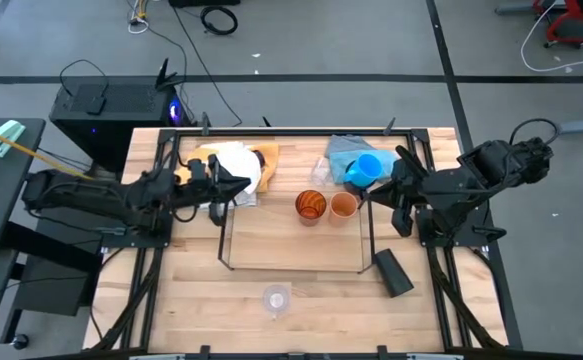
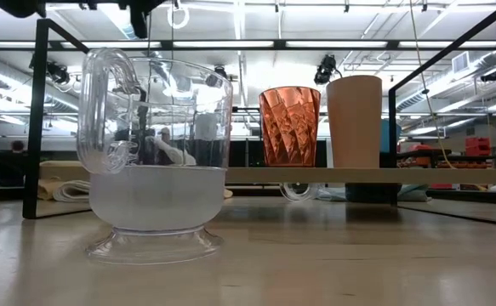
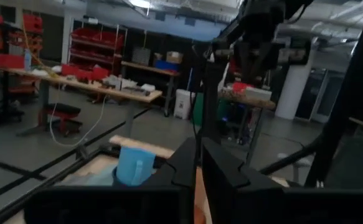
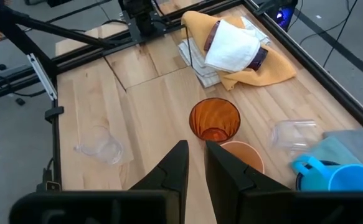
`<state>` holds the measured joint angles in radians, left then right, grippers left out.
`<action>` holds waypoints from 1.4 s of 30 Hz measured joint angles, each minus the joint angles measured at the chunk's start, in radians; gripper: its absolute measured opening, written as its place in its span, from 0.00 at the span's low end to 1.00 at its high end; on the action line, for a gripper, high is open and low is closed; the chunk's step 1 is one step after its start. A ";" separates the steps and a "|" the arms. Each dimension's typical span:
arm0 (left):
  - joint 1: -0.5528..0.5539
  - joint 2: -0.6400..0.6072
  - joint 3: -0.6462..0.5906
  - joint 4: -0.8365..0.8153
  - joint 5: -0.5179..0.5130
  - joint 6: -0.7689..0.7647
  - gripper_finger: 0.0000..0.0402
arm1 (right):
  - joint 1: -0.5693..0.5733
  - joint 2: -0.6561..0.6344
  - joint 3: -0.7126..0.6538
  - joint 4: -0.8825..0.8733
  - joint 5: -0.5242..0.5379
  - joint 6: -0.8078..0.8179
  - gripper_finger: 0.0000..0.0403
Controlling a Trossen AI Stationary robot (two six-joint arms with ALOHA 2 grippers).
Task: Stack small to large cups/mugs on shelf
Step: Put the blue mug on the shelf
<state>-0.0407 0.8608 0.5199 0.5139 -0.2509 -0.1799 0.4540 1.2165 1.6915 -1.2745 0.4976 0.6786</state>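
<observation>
Over the shelf's [image 1: 221, 240] right edge, the right gripper [image 4: 197, 155] hangs with its fingers almost together and nothing between them. At the shelf's left edge the left gripper [image 3: 197, 168] is just as narrow and empty. Inside the thin black wire shelf stand only two cups side by side: a faceted, see-through amber tumbler [image 4: 214, 121] and a smooth, matte orange cup [image 4: 243, 155], neither nested in the other. By my reading the job is barely begun. Behind the shelf's right corner a glossy light-blue mug [image 4: 334, 177] stands in a black cup by a blue cloth [image 1: 341, 150] and a clear cup [image 4: 293, 132]. In front of the shelf sit a footed clear mug [image 4: 100, 148] and a toppled black cup [image 1: 393, 272]. Behind its left corner, soft white [image 4: 231, 46] and yellow cloths [image 4: 274, 62] cover something dark.
</observation>
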 joint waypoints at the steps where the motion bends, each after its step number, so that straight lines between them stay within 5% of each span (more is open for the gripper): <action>1: -0.003 -0.008 -0.006 -0.012 0.000 0.000 0.07 | 0.000 0.000 -0.004 0.002 0.000 0.003 0.14; 22: -0.003 -0.330 -0.076 -0.310 0.001 -0.037 0.04 | 0.033 0.000 -0.235 0.204 -0.008 0.150 0.14; 33: -0.003 -0.372 -0.076 -0.379 0.002 -0.045 0.06 | 0.033 0.000 -0.241 0.222 0.011 0.124 0.14; 42: -0.003 -0.372 -0.076 -0.378 0.003 -0.045 0.05 | -0.218 0.000 -0.242 0.087 -0.024 0.074 0.14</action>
<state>-0.0433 0.4889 0.4442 0.1356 -0.2482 -0.2249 0.2360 1.2167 1.4498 -1.1872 0.4736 0.7525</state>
